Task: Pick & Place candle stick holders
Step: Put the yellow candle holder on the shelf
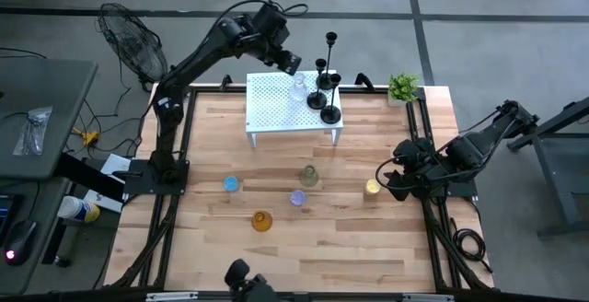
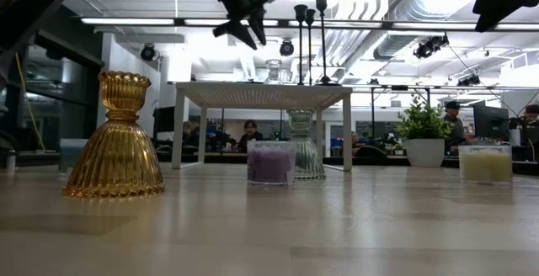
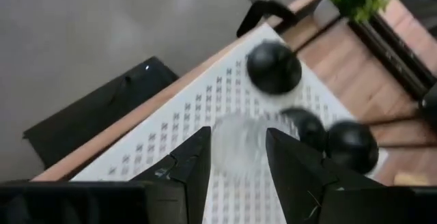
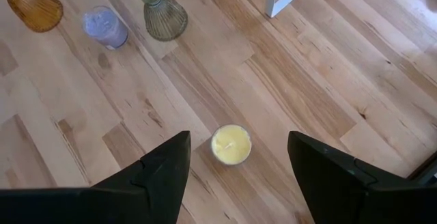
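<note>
Three black candlesticks stand on their round bases on the right part of a white perforated stand; they also show in the left wrist view. A clear glass holder stands beside them on the stand. My left gripper hangs open above the stand, and in its wrist view the clear holder lies below the gap between its fingers. My right gripper is open, well above the table, over a yellow glass holder that stands on the wood.
Blue, amber, purple and green-grey glass holders stand on the table in front of the stand. A small potted plant stands at the far right corner. A fan stands beyond the table's far left.
</note>
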`<state>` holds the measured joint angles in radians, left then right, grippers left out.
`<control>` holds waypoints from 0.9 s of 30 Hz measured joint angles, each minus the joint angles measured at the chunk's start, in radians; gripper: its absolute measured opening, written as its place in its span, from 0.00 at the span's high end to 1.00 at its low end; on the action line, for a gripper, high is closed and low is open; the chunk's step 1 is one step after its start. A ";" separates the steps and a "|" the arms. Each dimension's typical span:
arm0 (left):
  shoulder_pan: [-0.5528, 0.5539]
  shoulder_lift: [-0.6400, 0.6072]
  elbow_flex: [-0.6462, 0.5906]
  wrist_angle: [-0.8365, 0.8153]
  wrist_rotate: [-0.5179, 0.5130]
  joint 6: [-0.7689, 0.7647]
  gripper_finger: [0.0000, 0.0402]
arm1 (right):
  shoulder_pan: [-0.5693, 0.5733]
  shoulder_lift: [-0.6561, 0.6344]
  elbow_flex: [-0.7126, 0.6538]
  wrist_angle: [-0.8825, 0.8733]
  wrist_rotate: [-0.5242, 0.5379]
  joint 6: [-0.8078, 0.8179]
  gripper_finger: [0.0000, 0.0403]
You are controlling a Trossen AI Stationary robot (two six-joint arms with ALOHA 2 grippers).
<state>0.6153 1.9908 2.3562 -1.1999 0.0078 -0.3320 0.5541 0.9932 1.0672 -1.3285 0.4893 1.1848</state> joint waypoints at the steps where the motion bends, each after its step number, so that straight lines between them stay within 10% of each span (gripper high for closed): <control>1: 0.000 -0.011 0.000 -0.016 0.000 0.012 0.66 | 0.000 0.000 0.000 0.000 0.000 0.000 0.41; 15: -0.118 -0.127 0.000 -0.373 -0.050 0.193 0.66 | 0.000 0.000 0.000 -0.003 -0.001 -0.003 0.41; 27: -0.257 -0.177 -0.167 -0.371 -0.073 0.122 0.66 | 0.000 0.000 0.000 -0.004 -0.012 -0.003 0.41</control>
<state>0.3579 1.8138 2.1893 -1.5706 -0.0656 -0.2096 0.5541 0.9930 1.0672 -1.3325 0.4777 1.1820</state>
